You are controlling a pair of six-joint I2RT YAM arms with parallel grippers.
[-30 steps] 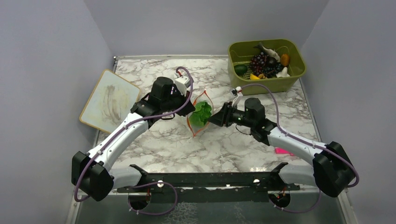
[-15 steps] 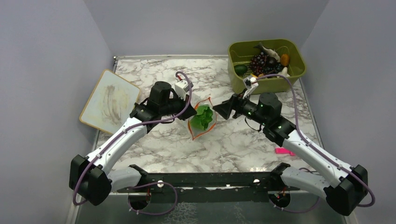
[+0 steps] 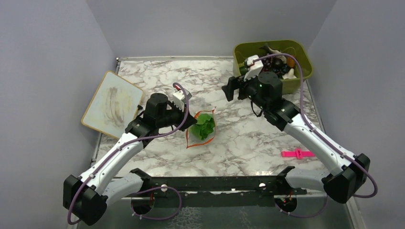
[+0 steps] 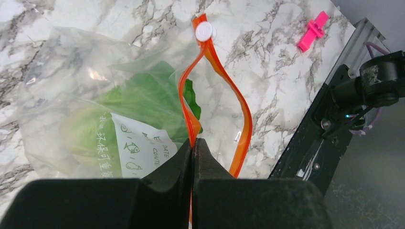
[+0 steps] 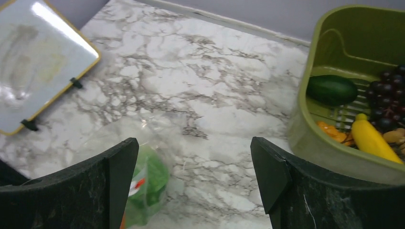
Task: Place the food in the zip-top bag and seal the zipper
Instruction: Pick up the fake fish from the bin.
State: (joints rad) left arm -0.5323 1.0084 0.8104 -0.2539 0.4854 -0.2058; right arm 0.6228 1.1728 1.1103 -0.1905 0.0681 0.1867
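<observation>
The clear zip-top bag (image 3: 199,130) is held up over mid-table with its mouth gaping, and the green lettuce (image 3: 206,126) sits inside it. My left gripper (image 4: 193,143) is shut on one side of the orange-red zipper (image 4: 240,119), holding the mouth apart; the lettuce (image 4: 138,98) shows through the plastic. My right gripper (image 5: 192,143) is open and empty, hovering above the table between the bag and the olive bin (image 5: 313,138). In the bin lie a dark green piece (image 5: 333,89), purple grapes (image 5: 389,95), a yellow piece (image 5: 375,141) and orange bits (image 5: 331,131).
A yellow-framed board (image 3: 112,102) lies at the left. The pink clip (image 3: 297,153) rests on the table near right. The olive bin (image 3: 298,80) stands at the back right corner. A black rail (image 3: 215,183) runs along the near edge.
My right gripper opened, let go at the bag's mouth and swung back-right toward the bin. My left gripper drew the bag, lettuce inside, slightly nearer and leftward.
</observation>
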